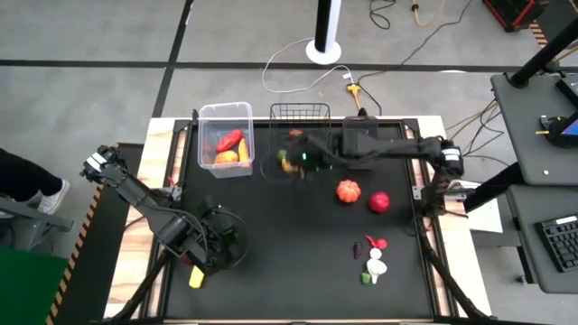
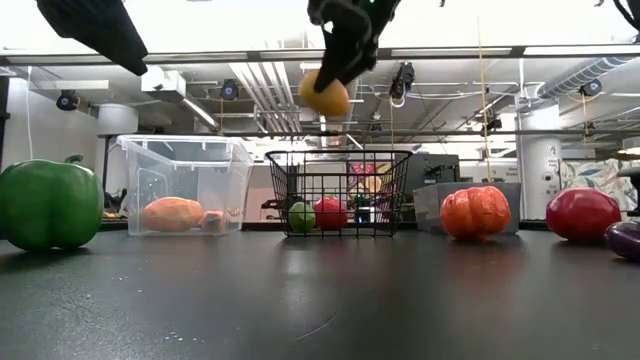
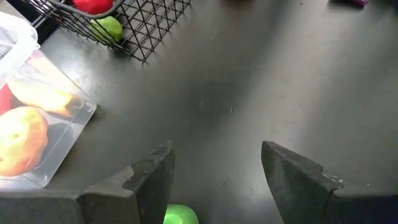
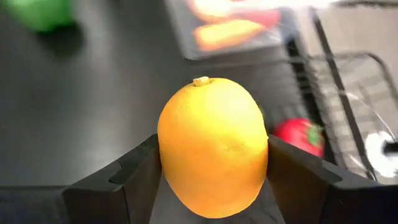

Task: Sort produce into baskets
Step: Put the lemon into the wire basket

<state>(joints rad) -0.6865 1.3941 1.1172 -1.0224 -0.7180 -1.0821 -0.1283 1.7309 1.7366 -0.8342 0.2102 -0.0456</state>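
Note:
My right gripper is shut on a yellow-orange fruit and holds it high over the near end of the black wire basket. In that basket lie a green piece and a red piece. The clear tub to its left holds red and orange produce. My left gripper hovers open near the table's front left, over a green pepper that stands on the table. An orange piece and a red piece rest on the table to the right. My right gripper pinches the yellow-orange fruit by its two opposite sides between the two fingers, its stem end pointing away from the wrist. The fingers slant down from the table's right. The fruit hangs lifted clear above the wire basket.
A smoky bin stands behind the orange piece. Near the front right lie small pieces: a red chili, a white one and a green one. A yellow piece lies at the front left. The table's middle is bare.

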